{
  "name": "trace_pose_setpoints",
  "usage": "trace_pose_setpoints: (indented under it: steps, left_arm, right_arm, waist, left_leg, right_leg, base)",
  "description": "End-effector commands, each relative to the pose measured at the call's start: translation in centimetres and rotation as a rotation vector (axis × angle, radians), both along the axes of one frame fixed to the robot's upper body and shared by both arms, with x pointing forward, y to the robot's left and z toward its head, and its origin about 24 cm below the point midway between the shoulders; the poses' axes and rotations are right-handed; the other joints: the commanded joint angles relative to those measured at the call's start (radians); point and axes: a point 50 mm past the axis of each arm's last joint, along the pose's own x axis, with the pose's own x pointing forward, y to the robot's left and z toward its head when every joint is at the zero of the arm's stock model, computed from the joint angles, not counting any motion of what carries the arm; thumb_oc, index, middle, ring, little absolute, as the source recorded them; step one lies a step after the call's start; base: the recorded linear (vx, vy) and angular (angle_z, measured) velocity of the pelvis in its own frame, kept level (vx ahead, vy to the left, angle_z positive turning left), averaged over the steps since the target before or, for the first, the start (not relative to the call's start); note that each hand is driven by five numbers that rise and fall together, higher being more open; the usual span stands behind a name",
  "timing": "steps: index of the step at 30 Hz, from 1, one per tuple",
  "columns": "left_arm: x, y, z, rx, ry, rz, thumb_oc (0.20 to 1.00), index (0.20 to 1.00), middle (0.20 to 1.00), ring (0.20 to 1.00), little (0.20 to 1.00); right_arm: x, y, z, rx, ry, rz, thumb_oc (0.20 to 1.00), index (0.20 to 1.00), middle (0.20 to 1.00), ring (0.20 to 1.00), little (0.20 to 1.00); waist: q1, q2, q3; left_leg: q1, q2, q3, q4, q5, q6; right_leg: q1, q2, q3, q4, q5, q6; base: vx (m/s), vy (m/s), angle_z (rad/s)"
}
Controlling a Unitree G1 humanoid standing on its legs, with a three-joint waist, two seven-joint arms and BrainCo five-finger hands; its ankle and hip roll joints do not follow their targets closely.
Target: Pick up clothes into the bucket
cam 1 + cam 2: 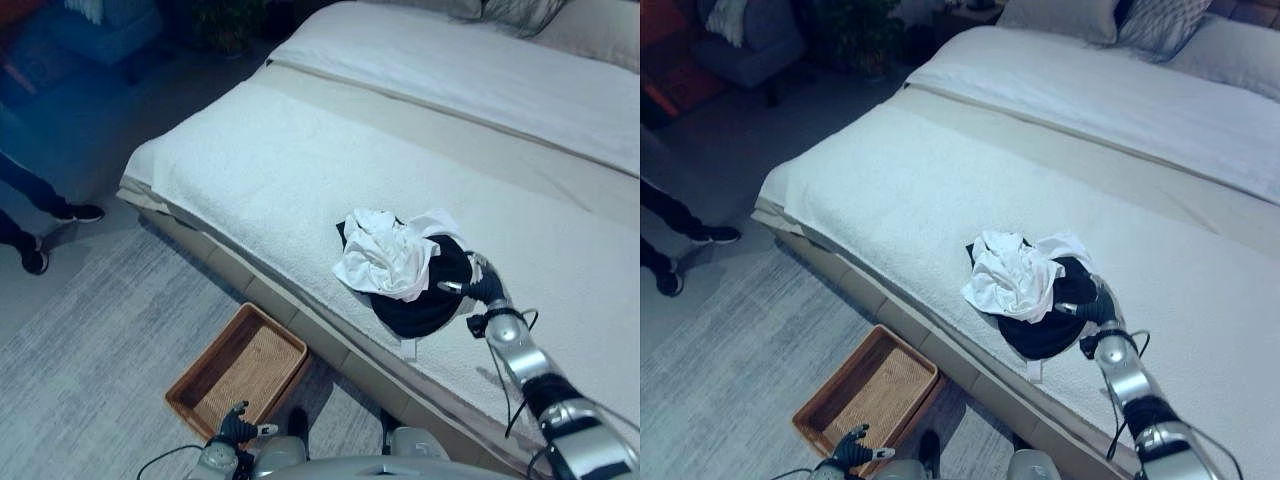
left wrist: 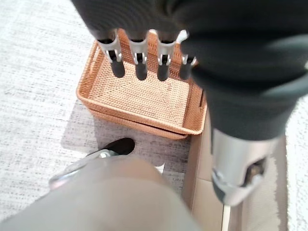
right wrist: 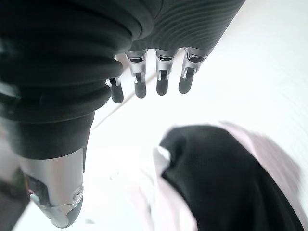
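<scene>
A crumpled white garment (image 1: 385, 255) lies heaped on top of a black garment (image 1: 425, 300) near the front edge of the wide bed with a pale textured cover (image 1: 260, 170), to the right of the scene; bunched this way, the pair can probably be gathered in one grab. The right hand (image 1: 478, 282) reaches in from the lower right and sits just beside the black cloth at its right edge; in its wrist view its fingers (image 3: 162, 82) hang straight and released above the dark fabric, holding nothing yet. The shallow rectangular woven wicker basket (image 1: 240, 375) waits on the grey carpet (image 1: 90, 350) just below the bed's edge, left of the pile, seemingly placed for a short drop. The left hand (image 2: 144, 29) hovers over that basket, fingers relaxed and empty.
</scene>
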Motion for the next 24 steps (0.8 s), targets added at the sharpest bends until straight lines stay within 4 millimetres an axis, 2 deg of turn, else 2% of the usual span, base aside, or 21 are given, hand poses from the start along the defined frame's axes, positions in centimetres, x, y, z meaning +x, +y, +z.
trace_pose_setpoints:
  steps: [1, 6, 7, 8, 10, 14, 19, 24]
  left_arm:
    - [1.6, 0.0, 0.6, 0.015, -0.059, 0.017, 1.000, 1.000, 1.000, 1.000, 1.000]
    - [2.4, -0.2, 0.8, 0.023, -0.083, 0.023, 1.000, 1.000, 1.000, 1.000, 1.000]
    - [2.9, -0.4, 1.0, 0.020, -0.103, 0.030, 1.000, 1.000, 1.000, 1.000, 1.000]
    - [3.1, -0.4, 1.1, 0.020, -0.108, 0.029, 1.000, 1.000, 1.000, 1.000, 1.000]
    - [3.7, -0.7, 1.4, 0.016, -0.136, 0.029, 1.000, 1.000, 1.000, 1.000, 1.000]
    - [4.3, -0.9, 1.6, 0.010, -0.150, 0.046, 1.000, 1.000, 1.000, 1.000, 1.000]
    - [6.3, -1.4, 2.6, -0.004, -0.219, 0.047, 1.000, 1.000, 1.000, 1.000, 1.000]
    - [8.6, -2.2, 3.8, 0.019, -0.277, -0.034, 1.000, 1.000, 1.000, 1.000, 1.000]
  right_arm:
    - [2.4, 1.1, 2.9, -0.120, -0.095, 0.043, 1.000, 1.000, 1.000, 1.000, 1.000]
    - [3.8, 1.6, 4.9, -0.180, -0.158, 0.043, 1.000, 1.000, 1.000, 1.000, 1.000]
    - [4.7, 2.0, 6.0, -0.221, -0.188, 0.048, 1.000, 1.000, 1.000, 1.000, 1.000]
    - [5.1, 1.9, 6.3, -0.251, -0.181, 0.048, 1.000, 1.000, 1.000, 1.000, 1.000]
    - [6.2, 2.1, 7.8, -0.300, -0.195, 0.053, 1.000, 1.000, 1.000, 1.000, 1.000]
    - [7.4, 2.2, 9.2, -0.340, -0.192, 0.040, 1.000, 1.000, 1.000, 1.000, 1.000]
    - [8.9, 2.4, 11.5, -0.341, -0.206, 0.012, 1.000, 1.000, 1.000, 1.000, 1.000]
    - [10.0, 2.4, 13.9, -0.375, -0.223, -0.010, 1.000, 1.000, 1.000, 1.000, 1.000]
  waist:
    - [0.018, -0.065, 0.020]
    - [0.023, -0.058, 0.062]
    - [0.028, -0.056, 0.090]
    - [0.032, -0.056, 0.102]
    - [0.037, -0.054, 0.130]
    - [0.043, -0.060, 0.159]
    - [0.050, -0.067, 0.213]
    - [0.054, -0.075, 0.264]
  left_leg:
    - [-0.100, -0.061, -0.010, 0.085, -0.017, 0.026]
    - [-0.143, -0.079, -0.022, 0.129, -0.027, 0.036]
    - [-0.169, -0.087, -0.025, 0.169, -0.038, 0.039]
    - [-0.186, -0.089, -0.025, 0.191, -0.043, 0.040]
    - [-0.227, -0.091, -0.025, 0.238, -0.054, 0.044]
    - [-0.275, -0.087, -0.028, 0.275, -0.057, 0.046]
    - [-0.355, -0.086, -0.038, 0.312, -0.047, 0.038]
    - [-0.432, -0.087, -0.048, 0.364, -0.046, 0.037]
  right_leg:
    - [-0.066, -0.038, -0.014, 0.225, -0.142, 0.029]
    - [-0.127, -0.054, -0.010, 0.308, -0.167, 0.021]
    - [-0.153, -0.060, -0.007, 0.340, -0.173, 0.018]
    - [-0.167, -0.062, -0.006, 0.354, -0.177, 0.017]
    - [-0.201, -0.067, 0.003, 0.388, -0.182, 0.012]
    - [-0.243, -0.065, 0.012, 0.425, -0.189, 0.006]
    - [-0.320, -0.070, 0.000, 0.477, -0.190, 0.004]
    - [-0.387, -0.078, -0.008, 0.534, -0.202, -0.001]
  base:
    - [-0.03, 0.043, 0.10]
    - [-0.03, 0.025, 0.06]
    - [-0.06, 0.009, 0.10]
    - [-0.09, 0.012, 0.08]
    - [-0.06, 0.013, 0.03]
    - [-0.05, 0.003, 0.06]
    - [-0.07, -0.012, 0.04]
    - [-0.07, -0.004, 0.08]
